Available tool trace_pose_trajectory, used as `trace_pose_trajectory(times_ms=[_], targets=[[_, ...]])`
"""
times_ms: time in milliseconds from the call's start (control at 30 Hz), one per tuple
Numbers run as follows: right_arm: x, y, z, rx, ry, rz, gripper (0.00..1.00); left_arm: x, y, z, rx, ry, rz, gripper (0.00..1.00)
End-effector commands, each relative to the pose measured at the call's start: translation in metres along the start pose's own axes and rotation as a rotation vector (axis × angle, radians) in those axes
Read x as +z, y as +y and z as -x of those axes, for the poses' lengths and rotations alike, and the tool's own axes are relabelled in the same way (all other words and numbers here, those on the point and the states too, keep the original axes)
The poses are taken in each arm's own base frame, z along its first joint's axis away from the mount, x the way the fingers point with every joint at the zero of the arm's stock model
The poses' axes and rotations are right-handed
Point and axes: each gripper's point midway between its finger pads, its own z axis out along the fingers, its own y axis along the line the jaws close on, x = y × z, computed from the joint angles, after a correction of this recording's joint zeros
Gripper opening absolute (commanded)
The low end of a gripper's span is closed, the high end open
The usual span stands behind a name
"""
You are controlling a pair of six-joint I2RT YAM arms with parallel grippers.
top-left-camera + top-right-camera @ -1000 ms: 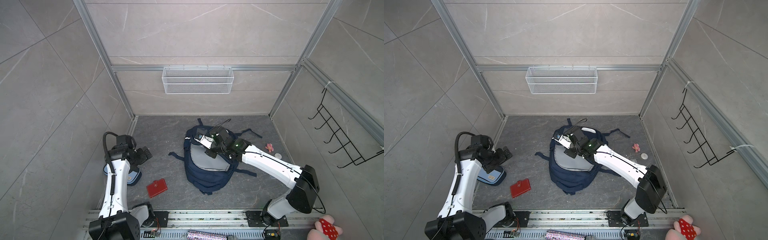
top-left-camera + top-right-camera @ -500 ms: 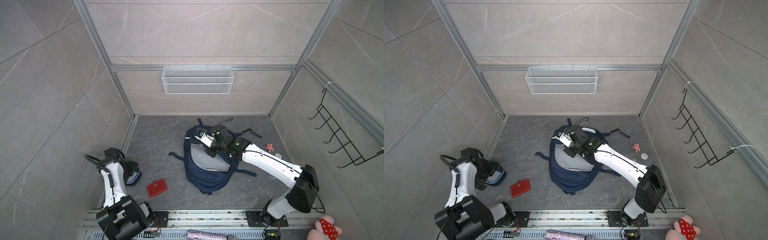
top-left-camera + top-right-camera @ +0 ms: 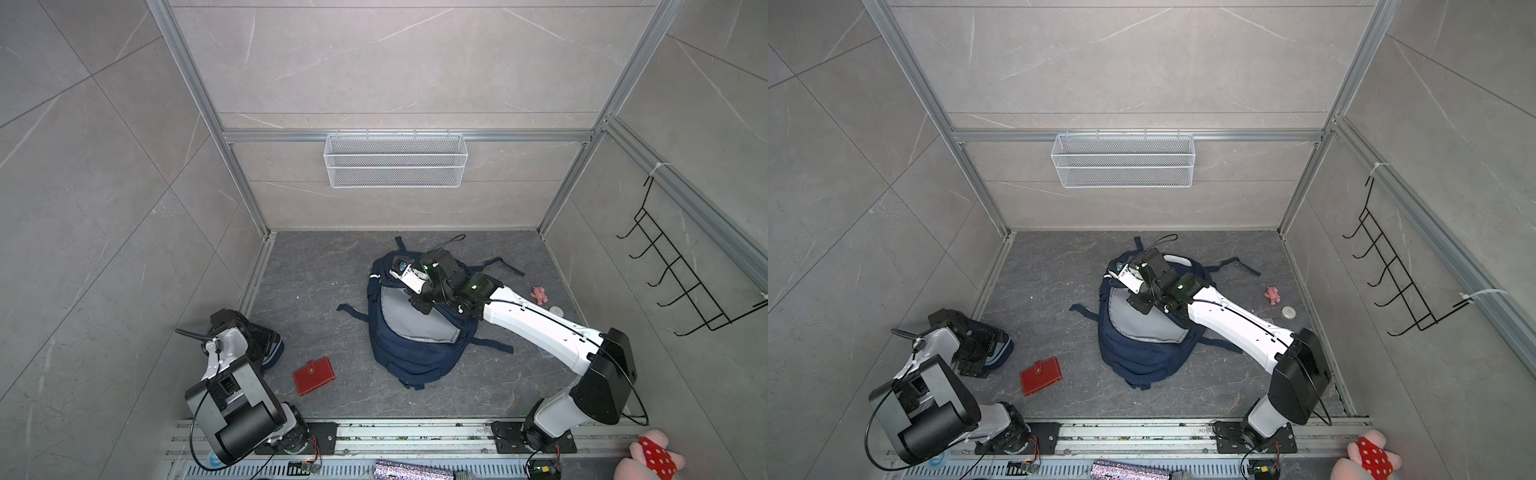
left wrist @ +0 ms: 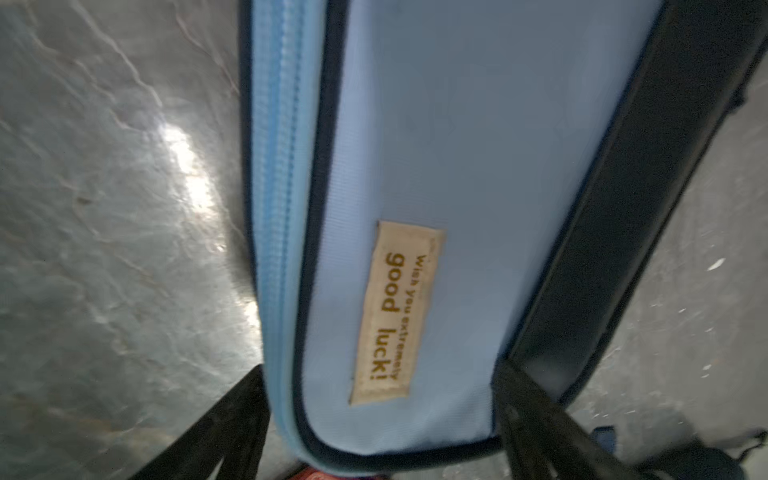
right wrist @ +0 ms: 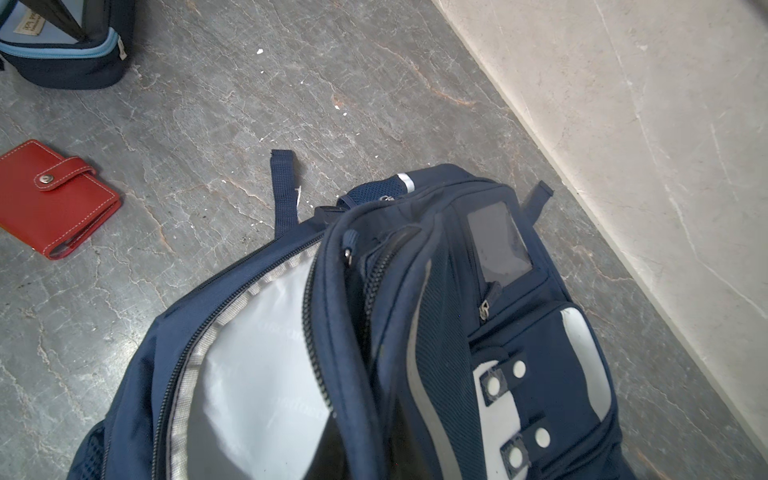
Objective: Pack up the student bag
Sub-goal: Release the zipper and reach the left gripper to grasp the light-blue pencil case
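The left arm [image 3: 227, 347], upright a second ago with its wrist held high, now folds low over its base. The left gripper [image 4: 378, 368] has come down from the air onto the small light-blue zipped fabric pencil case [image 4: 457, 145]. Its black fingers [image 4: 536, 415] now stand at either long side of the case, which it largely covers in both top views.

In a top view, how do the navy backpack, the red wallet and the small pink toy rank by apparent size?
1. navy backpack
2. red wallet
3. pink toy
The gaps are large, so nearness changes nothing.
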Motion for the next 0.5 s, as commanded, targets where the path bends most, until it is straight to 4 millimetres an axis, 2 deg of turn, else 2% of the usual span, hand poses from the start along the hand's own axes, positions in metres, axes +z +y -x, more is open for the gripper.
trace_pose_trajectory(times_ms=[0, 67, 200, 333, 467], targets=[[-0.017, -0.022, 0.025, 0.039, -0.068, -0.059, 0.00, 0.006, 0.000, 0.002, -0.011, -0.019, -0.028, 0.66], [-0.019, -0.025, 0.027, 0.050, -0.068, -0.062, 0.00, 0.006, -0.002, 0.000, -0.012, -0.025, -0.050, 0.36], [-0.023, -0.028, 0.032, 0.053, -0.064, -0.064, 0.00, 0.004, -0.005, 0.000, -0.009, -0.034, -0.081, 0.02], [-0.026, -0.031, 0.035, 0.058, -0.057, -0.075, 0.00, -0.005, -0.014, 0.002, 0.014, -0.049, -0.123, 0.00], [-0.027, -0.035, 0.037, 0.075, -0.050, -0.086, 0.00, -0.021, -0.036, 0.002, 0.057, -0.044, -0.214, 0.00]])
